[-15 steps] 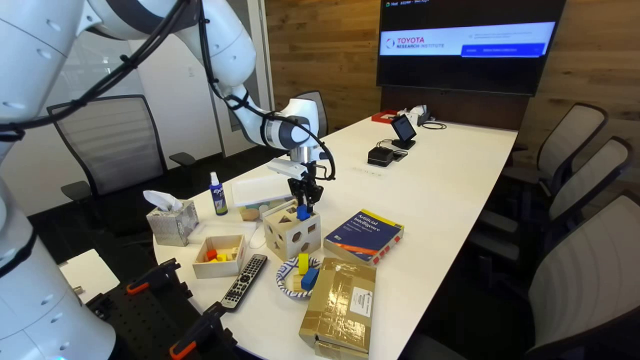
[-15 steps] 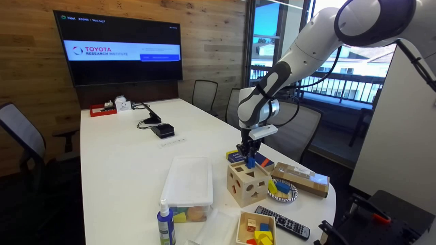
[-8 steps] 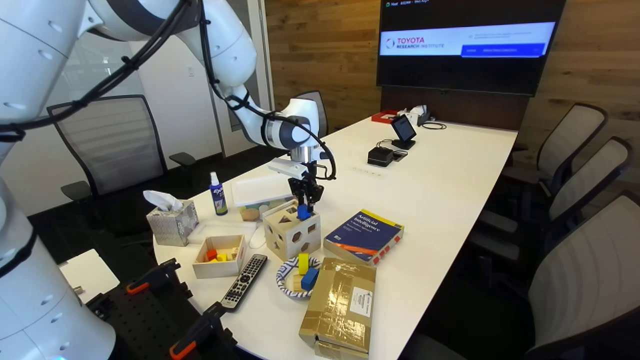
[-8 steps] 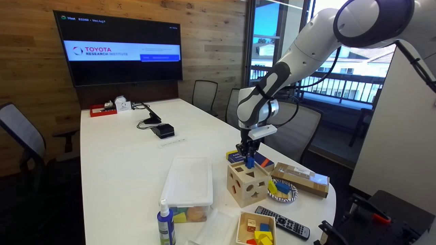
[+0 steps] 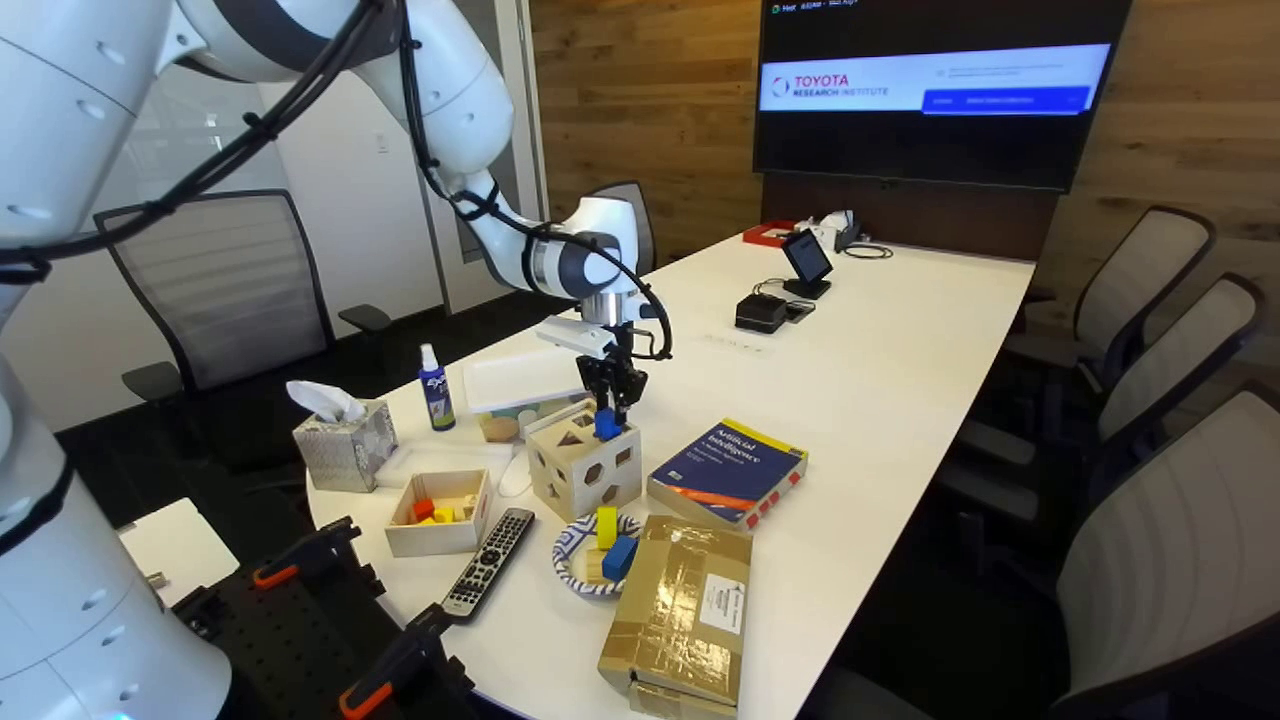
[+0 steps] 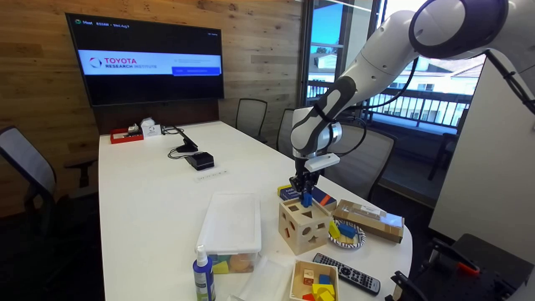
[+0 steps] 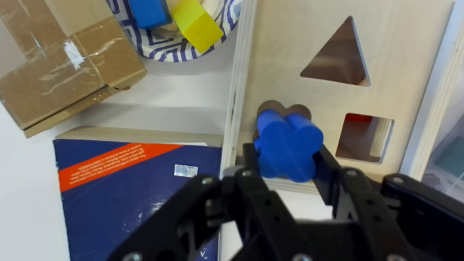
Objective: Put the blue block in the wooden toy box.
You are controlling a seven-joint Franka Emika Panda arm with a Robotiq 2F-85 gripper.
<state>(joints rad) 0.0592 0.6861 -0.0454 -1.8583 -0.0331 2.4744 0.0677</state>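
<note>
Pinching the blue block from both sides, the gripper stands over the top face of the wooden toy box. Change over the last second: very little. Gripper and block sit a sliver away from their place a second ago; since half a second ago, no shift I can make out. My reading: carrying is done, fine lining-up is the step in hand, only the drop remains.

Wrist view: block shows a lobed, flower-like end. Past it, dark rounded gaps of the lobed hole show, mostly along one side. Outlines look akin, so I take it for the right hole. The triangular hole and square hole lie near, neither under the block. Both exterior views put the block's lower end at the top face, roughly upright. Whether the tip has entered the hole, cannot tell.

Near-stillness here suggests careful aiming or a snag on the hole's edge; nothing visible settles which. Next move probably calls for a small nudge toward the gaps, then a straight push down. Risk: letting go too soon may leave the block perched, or tip it off toward the book.
</note>
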